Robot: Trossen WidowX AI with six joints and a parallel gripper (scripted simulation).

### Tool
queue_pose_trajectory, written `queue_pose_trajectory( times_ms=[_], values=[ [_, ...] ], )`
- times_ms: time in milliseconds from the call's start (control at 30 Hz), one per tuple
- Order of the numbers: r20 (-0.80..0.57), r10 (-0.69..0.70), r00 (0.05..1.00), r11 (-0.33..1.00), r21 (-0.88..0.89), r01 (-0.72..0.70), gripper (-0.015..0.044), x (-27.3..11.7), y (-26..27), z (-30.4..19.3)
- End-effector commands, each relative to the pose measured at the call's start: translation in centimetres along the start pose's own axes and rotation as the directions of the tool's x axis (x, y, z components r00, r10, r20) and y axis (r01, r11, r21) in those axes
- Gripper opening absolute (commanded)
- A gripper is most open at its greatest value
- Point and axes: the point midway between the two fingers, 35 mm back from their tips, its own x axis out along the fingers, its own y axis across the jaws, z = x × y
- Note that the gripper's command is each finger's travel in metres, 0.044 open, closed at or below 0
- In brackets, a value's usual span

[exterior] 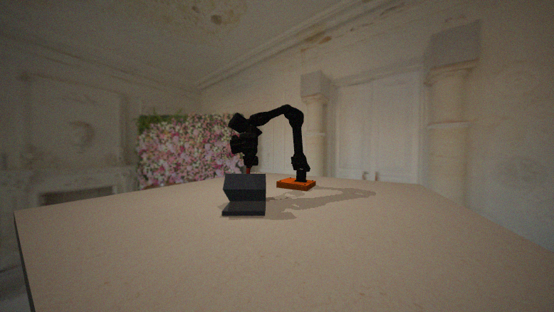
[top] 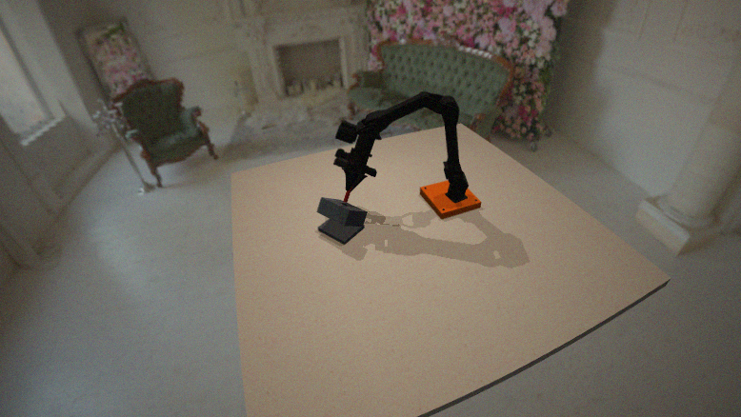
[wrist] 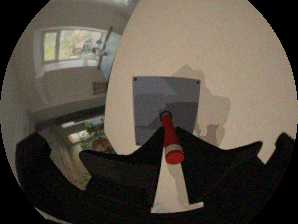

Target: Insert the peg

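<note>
The sloped panel (top: 331, 206) (exterior: 246, 182) (wrist: 148, 90) is a dark grey block on a flat base plate. Its round hole (wrist: 162, 113) shows in the wrist view as a dark ring around the peg's lower end. The round red peg (top: 346, 196) (exterior: 248, 169) (wrist: 171, 136) has a light grey band near its top end and leans in line with the gripper. My gripper (top: 348, 189) (exterior: 249, 167) (wrist: 169, 129) is shut on the peg, just above the panel face. The peg's bottom end is at the hole's mouth; how deep it sits is hidden.
The arm's orange base (top: 448, 200) (exterior: 294, 184) stands on the table (top: 440, 310) (exterior: 271, 263) behind the panel. The arm arches over from it and casts a shadow on the table. The table's left edge runs beyond the panel in the top view.
</note>
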Motion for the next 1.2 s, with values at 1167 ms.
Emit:
queue_pose_trajectory(
  times_ms=[1167],
  values=[
    [-0.001,0.001,1.0,1.0,-0.002,-0.001,0.0,1.3,-0.1,-0.1]
  ],
)
